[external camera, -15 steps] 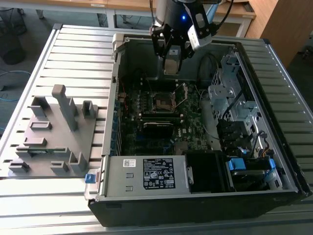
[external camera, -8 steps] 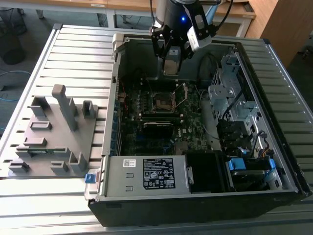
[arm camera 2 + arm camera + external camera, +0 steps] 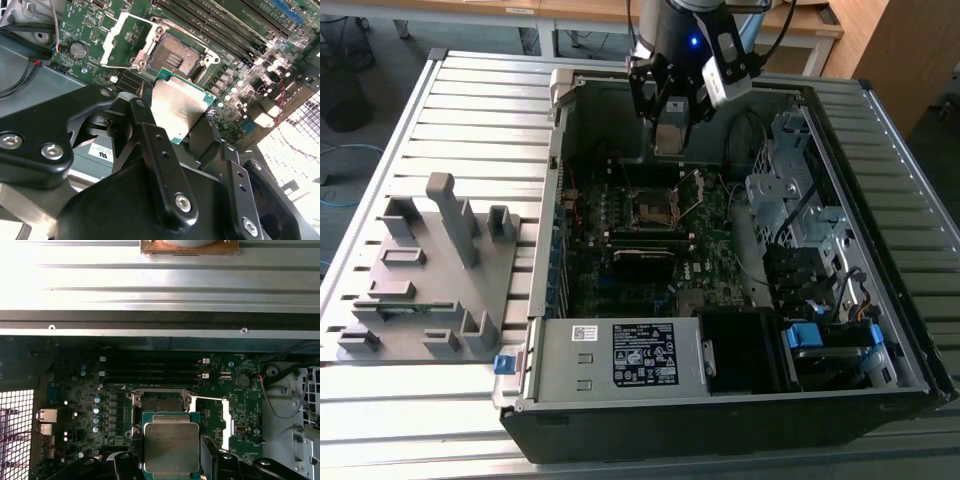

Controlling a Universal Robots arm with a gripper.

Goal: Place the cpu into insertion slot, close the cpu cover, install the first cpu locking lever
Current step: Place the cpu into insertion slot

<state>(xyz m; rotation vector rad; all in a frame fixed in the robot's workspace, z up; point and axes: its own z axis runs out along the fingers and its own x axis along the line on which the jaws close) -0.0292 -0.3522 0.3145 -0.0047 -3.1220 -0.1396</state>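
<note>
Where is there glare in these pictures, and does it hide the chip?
First wrist view: the metal slats glare white. Second wrist view: the perforated grille is partly washed out. The chip is clear in both wrist views. Exterior view: evenly lit.

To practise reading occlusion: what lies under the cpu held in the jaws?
The motherboard, with the empty slot and open cover showing past the cpu. The part of the motherboard directly behind the cpu is hidden.
</note>
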